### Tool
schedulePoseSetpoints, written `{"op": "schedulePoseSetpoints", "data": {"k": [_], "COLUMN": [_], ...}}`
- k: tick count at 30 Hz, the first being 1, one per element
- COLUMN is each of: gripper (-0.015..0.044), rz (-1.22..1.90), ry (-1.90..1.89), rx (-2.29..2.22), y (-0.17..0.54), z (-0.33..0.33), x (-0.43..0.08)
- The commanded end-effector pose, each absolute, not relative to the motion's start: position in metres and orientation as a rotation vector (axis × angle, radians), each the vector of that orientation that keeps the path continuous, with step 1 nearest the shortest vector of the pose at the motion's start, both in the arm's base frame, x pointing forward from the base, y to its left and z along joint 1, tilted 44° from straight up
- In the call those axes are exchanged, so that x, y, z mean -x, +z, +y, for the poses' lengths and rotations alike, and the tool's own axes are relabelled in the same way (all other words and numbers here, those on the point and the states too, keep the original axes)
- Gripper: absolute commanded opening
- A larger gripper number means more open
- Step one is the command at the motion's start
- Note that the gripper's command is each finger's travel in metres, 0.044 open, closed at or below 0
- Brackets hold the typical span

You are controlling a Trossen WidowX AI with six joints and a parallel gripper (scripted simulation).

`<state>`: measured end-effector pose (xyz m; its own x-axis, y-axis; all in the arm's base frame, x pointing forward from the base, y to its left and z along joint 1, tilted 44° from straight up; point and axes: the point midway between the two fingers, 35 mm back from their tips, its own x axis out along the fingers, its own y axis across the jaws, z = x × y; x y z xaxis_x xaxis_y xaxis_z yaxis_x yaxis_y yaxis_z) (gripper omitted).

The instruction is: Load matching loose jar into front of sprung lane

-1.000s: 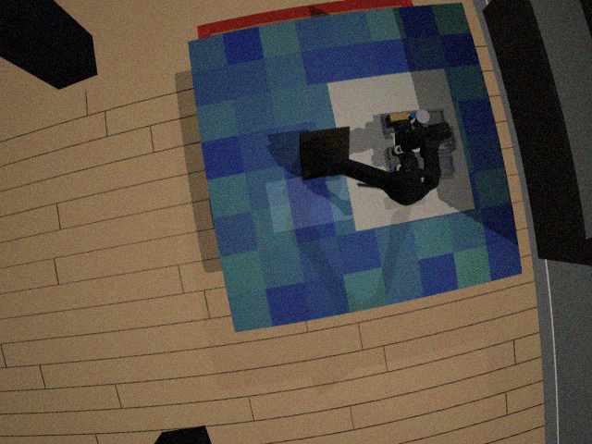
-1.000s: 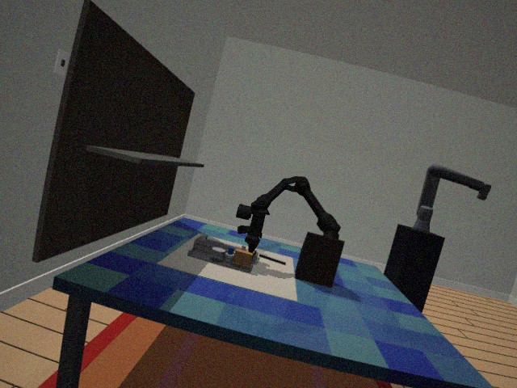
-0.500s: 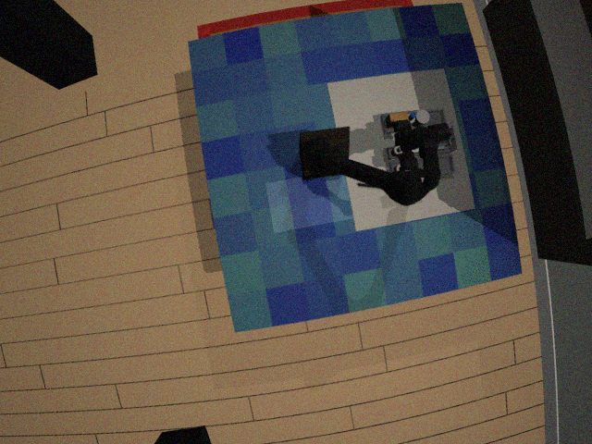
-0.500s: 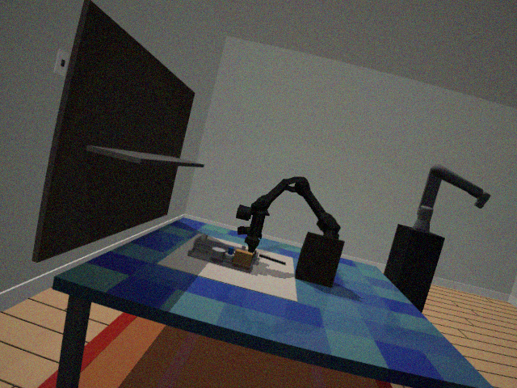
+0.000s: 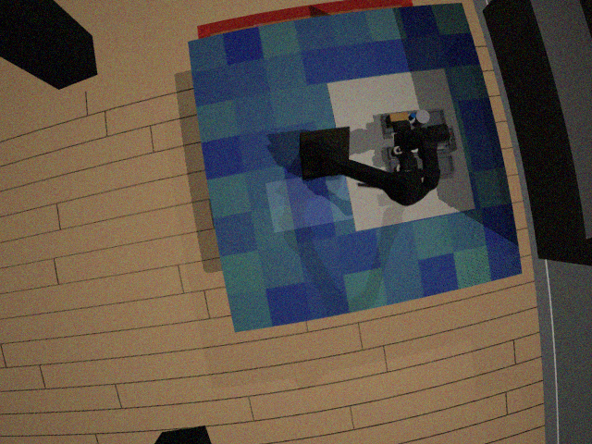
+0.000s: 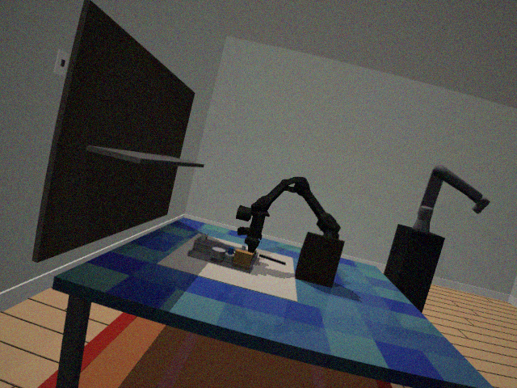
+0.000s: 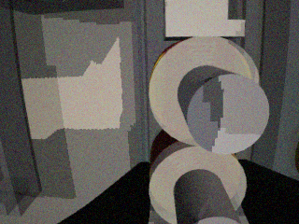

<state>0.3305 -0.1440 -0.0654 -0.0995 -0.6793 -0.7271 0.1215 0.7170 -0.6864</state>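
Black arm [image 5: 368, 172] [image 6: 297, 183] arched | hand [image 6: 252, 246] [image 7: 192, 171] pointing down (jar [image 7: 159, 187] gripped)

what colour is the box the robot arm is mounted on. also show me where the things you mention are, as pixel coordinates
Black, or very nearly so; the mounting box [image 5: 317, 154] [image 6: 319, 260] shows best in the exterior view.

1. Your held jar [image 7: 160, 189], cream-topped with a grey knob, sits between the fingers at the near end of the wrist view.
2. Your other jar [image 7: 162, 89], matching, dark red at its side, stands just beyond, between the grey lane's walls [image 7: 145, 79].
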Motion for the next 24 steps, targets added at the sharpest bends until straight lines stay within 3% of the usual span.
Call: {"op": "schedulePoseSetpoints", "data": {"k": [1, 24], "gripper": [0.0, 0.0], "rz": [1.522, 1.522], "ry": [-0.721, -0.721], "rx": [0.476, 0.476], "y": [-0.065, -0.0651], "z": [-0.1453, -0.1447], "x": [-0.3322, -0.3284]}}
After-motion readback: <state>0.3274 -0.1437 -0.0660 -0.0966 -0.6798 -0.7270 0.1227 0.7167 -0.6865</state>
